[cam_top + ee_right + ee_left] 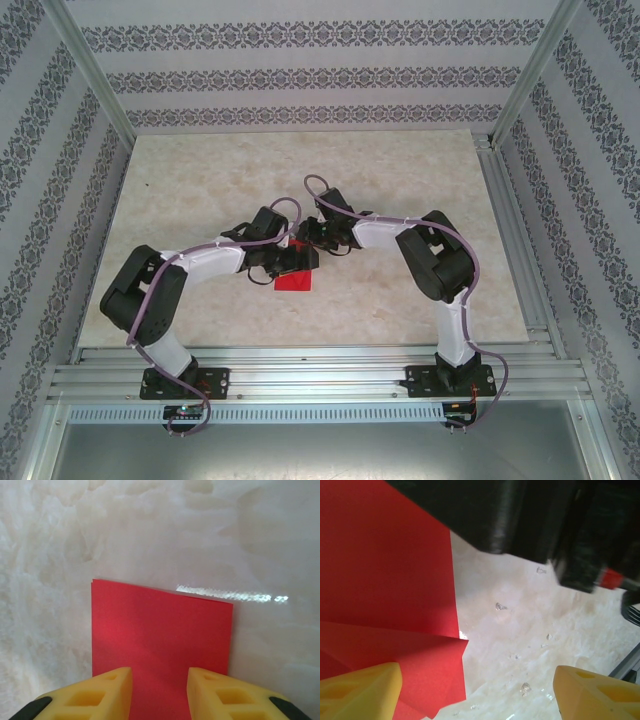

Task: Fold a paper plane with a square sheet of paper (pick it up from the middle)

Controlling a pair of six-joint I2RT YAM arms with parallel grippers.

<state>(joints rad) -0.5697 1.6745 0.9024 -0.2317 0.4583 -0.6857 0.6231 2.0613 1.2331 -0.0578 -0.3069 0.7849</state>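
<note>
where the paper lies: the square sheet of paper (293, 283) is flat on the pale marbled table (200, 190), a little beyond the metal rail (320, 372) and roughly opposite the middle of that rail, between the two arm bases.
paper, shape: not a plain square now. from the right wrist it reads as a rectangle with a second layer peeping out along one edge. from the left wrist a folded flap lies over part of it.
left gripper (477, 695): beyond the rail, low over the middle of the paper.
left jaws: spread wide and holding nothing. one yellow fingertip (360, 692) overlaps the red flap, the other (595, 695) is over bare table. whether the first one touches the paper cannot be told.
right gripper (160, 695): a bit farther from the rail than the left one, with its head almost meeting the left head from above.
right jaws: partly open, with a narrow gap and red paper showing through it. both fingertips stand over the paper. the paper lies flat past them. whether they press on it cannot be told, and no pinch is visible.
right arm (520, 515): its black body crosses the upper part of the left wrist view, close above the table.
</note>
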